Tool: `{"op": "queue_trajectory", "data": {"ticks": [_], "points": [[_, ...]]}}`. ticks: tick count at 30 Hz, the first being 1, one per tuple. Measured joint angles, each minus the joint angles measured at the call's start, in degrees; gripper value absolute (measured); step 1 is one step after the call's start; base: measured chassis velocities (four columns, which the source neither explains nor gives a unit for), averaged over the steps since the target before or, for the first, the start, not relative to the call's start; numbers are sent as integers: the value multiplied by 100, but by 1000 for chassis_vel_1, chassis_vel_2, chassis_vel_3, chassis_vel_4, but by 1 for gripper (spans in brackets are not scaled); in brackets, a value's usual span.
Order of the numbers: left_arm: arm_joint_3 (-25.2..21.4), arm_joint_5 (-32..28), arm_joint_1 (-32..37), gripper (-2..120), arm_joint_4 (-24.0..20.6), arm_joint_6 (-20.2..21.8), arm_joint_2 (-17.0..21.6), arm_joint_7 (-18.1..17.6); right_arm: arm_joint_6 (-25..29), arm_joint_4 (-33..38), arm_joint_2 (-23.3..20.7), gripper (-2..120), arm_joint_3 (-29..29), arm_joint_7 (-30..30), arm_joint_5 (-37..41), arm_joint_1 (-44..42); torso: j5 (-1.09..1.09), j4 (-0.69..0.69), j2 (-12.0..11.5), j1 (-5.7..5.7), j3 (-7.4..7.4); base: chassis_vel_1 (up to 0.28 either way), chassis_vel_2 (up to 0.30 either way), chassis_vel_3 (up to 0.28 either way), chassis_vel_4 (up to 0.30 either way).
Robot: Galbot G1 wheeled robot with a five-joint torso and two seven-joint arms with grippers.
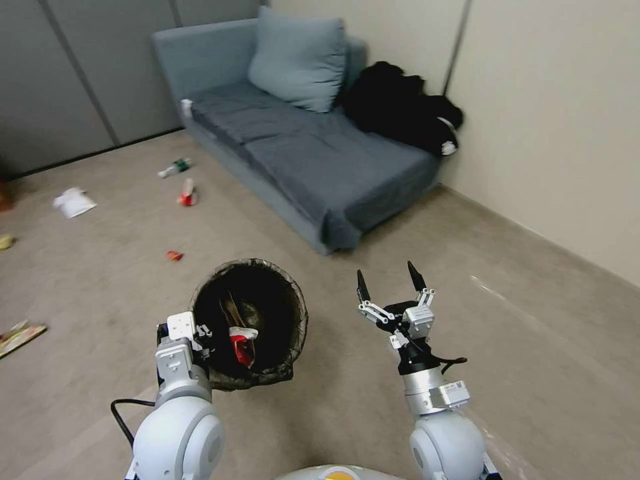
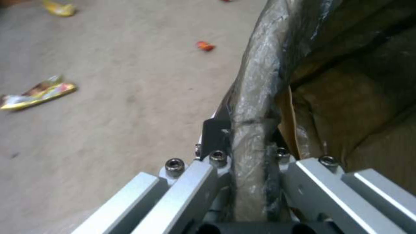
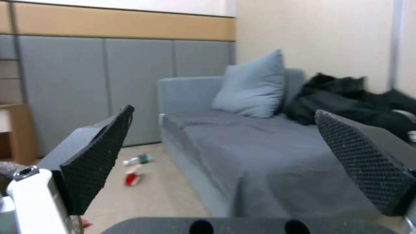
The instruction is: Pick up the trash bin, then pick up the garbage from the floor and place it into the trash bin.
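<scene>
My left gripper [image 1: 202,333] holds the trash bin [image 1: 267,280] up off the floor in front of me. In the left wrist view the gripper [image 2: 248,144] is shut on the bag-covered rim [image 2: 256,94]. A red and white wrapper [image 1: 243,343] and a brown scrap lie inside the bin. To the bin's right my right gripper [image 1: 390,279] points up, open and holding nothing, its pads [image 3: 99,162] spread wide. Garbage lies on the floor to the left: a small bottle [image 1: 175,167], a red wrapper [image 1: 188,195], a white tissue [image 1: 73,201], a small red scrap [image 1: 175,255] and a flat wrapper [image 1: 20,335].
A grey sofa [image 1: 320,160] with a pillow [image 1: 300,57] and black clothes [image 1: 403,107] stands against the far right wall. Grey panels close the far left. Bare floor stretches to the right of my arms. A yellow scrap [image 1: 5,242] lies at the left edge.
</scene>
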Motion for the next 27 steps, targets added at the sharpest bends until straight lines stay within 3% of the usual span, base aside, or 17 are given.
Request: {"op": "queue_trajectory", "data": {"ticks": [27], "points": [[30,91,127,0,-99,0,46,65,-48,57,31,100,-62,-3,7,27,0,0,0,0,0,129,128,122,128]]}}
